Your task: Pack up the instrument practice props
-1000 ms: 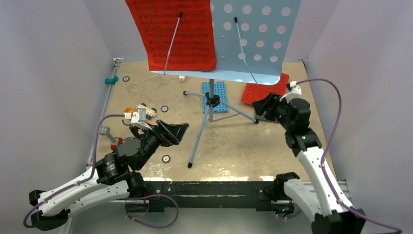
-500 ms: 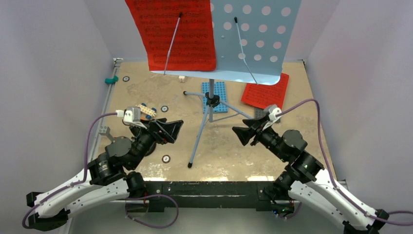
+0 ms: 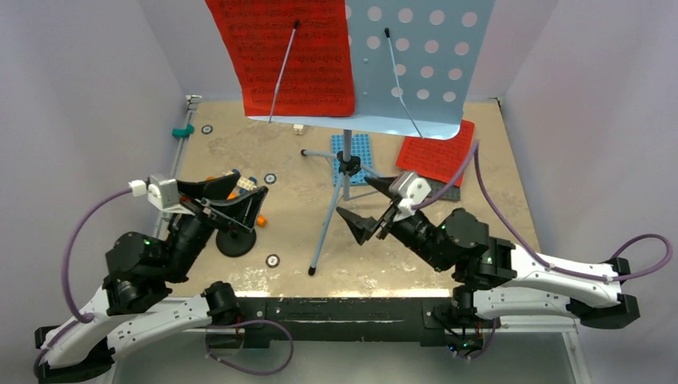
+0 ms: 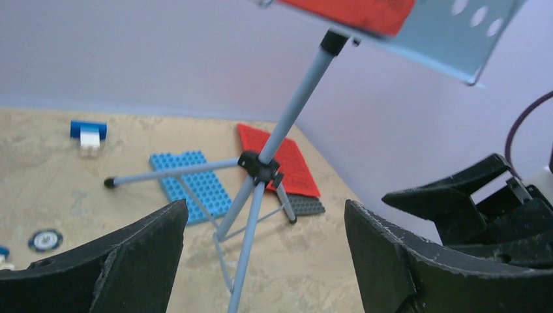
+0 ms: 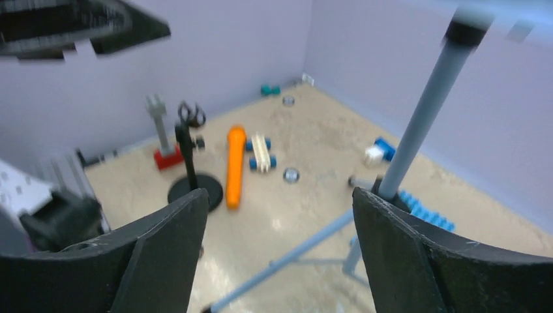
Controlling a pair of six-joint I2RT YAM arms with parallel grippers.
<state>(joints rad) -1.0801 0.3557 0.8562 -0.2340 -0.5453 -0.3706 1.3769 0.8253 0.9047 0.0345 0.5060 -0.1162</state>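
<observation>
One music stand [image 3: 436,116], two red sheets [image 3: 292,56], one orange microphone [image 5: 235,166], seemingly lying flat

Robotics lab cell, lilac walls [image 3: 88,96] boxing a tan tabletop [image 3: 240,144], left arm [image 3: 136,320], right arm [image 3: 552,280] bolted on

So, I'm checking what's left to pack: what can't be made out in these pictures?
Top view: the music stand runs past the top edge.
Top view: the left gripper hides most of the orange microphone.
Right wrist view: blur smears the small wheeled car.
Top view: print on the red pages is too small to read.
</observation>
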